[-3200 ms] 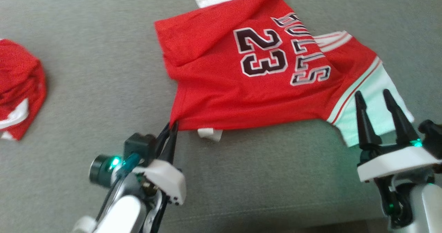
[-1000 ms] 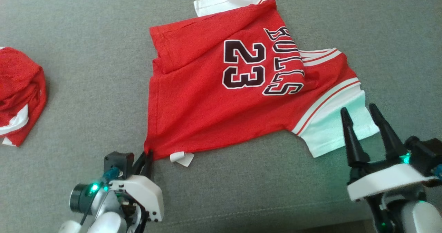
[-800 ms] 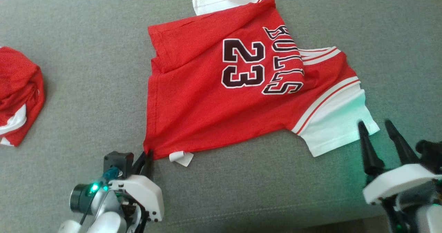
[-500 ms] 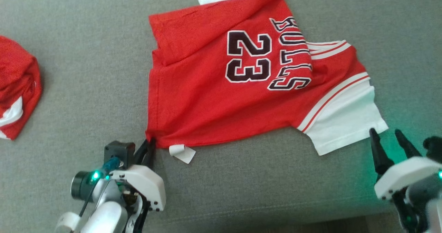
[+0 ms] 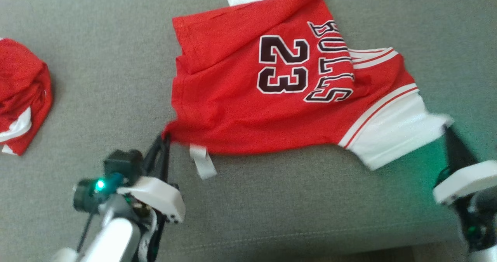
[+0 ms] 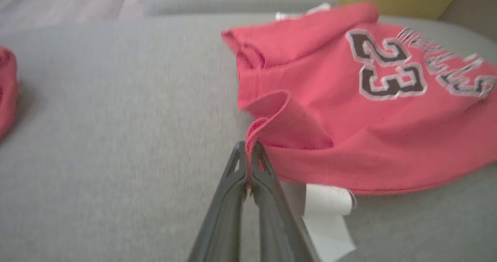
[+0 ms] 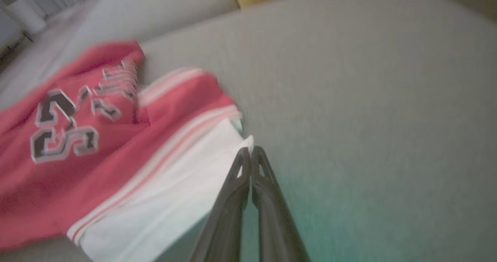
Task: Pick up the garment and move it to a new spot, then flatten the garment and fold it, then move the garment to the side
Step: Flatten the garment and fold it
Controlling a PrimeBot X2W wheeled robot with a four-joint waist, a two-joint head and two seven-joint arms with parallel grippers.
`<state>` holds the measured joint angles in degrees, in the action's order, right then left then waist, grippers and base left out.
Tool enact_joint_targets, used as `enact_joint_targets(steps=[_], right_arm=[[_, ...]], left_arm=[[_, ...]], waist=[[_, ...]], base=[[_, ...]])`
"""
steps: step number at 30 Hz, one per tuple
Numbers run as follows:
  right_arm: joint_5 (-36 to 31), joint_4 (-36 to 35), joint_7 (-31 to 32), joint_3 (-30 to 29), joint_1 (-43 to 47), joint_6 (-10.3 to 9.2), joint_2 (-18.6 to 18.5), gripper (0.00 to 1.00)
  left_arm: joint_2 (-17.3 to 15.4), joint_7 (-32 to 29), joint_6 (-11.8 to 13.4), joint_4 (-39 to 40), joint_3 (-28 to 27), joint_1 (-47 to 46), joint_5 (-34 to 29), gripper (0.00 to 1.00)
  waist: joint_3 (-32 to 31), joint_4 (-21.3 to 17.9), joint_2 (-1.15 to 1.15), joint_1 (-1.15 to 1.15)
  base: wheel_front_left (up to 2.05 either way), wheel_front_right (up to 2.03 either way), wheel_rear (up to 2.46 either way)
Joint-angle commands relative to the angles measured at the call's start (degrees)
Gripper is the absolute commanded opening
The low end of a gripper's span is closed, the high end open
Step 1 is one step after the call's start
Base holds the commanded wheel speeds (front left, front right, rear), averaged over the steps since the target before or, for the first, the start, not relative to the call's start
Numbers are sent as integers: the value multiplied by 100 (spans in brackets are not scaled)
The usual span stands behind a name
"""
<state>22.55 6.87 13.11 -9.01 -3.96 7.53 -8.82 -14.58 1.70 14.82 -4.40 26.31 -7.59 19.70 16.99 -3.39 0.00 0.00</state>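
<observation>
— Where's the garment [image 5: 240, 110]?
— Spread mid-seat on the grey sofa [image 5: 291, 207].
— And the tools?
— The left tool [image 6: 247, 153] pinches its red hem corner; the right tool [image 7: 250, 151] pinches the white sleeve corner.

The red jersey [image 5: 233, 110] reads "23" — and "BULLS" (partly creased).

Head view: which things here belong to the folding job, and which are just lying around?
In the job:
red jersey, marked 23
left gripper, shut on its red hem corner
right gripper, shut on its white sleeve corner

Lying about:
bundled red garment, at the far left
grey cushion, under everything
</observation>
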Motion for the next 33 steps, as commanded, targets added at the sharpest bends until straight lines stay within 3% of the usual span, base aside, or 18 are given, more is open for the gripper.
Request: enact_joint_targets(steps=[1,7,11,19,25,33], right_arm=[[3,-521,-232,-16,9,-4,-198,0],[-139,-1994,-627,-251,-139,-4,-366,0],[-276,-2665,-653,-432,-398,-4,-506,0],[-450,-3881,-483,-843,-1876,-4,-969,0],[-306,-3991,-119,-883,-3158,-4,-1430,0],[141,-2984,155,-494,-3981,-4,-1595,0]], left_arm=[[-168,155,79,438,-342,-207,-49,0],[-455,387,239,1725,-694,-450,-232,0],[-556,375,207,2316,-812,-707,-248,0],[-901,33,104,3487,-1178,-1947,-495,0],[-1048,-407,-80,3643,-1291,-3005,-474,0],[-739,-715,-307,2698,-1099,-3714,50,0]], waist=[[-138,-33,0,0],[-443,-74,0,0],[-583,-88,0,0],[-906,-124,0,0],[-1009,-113,0,0],[-841,-67,0,0]], base=[[0,0,0],[0,0,0],[0,0,0],[0,0,0],[0,0,0],[0,0,0]])
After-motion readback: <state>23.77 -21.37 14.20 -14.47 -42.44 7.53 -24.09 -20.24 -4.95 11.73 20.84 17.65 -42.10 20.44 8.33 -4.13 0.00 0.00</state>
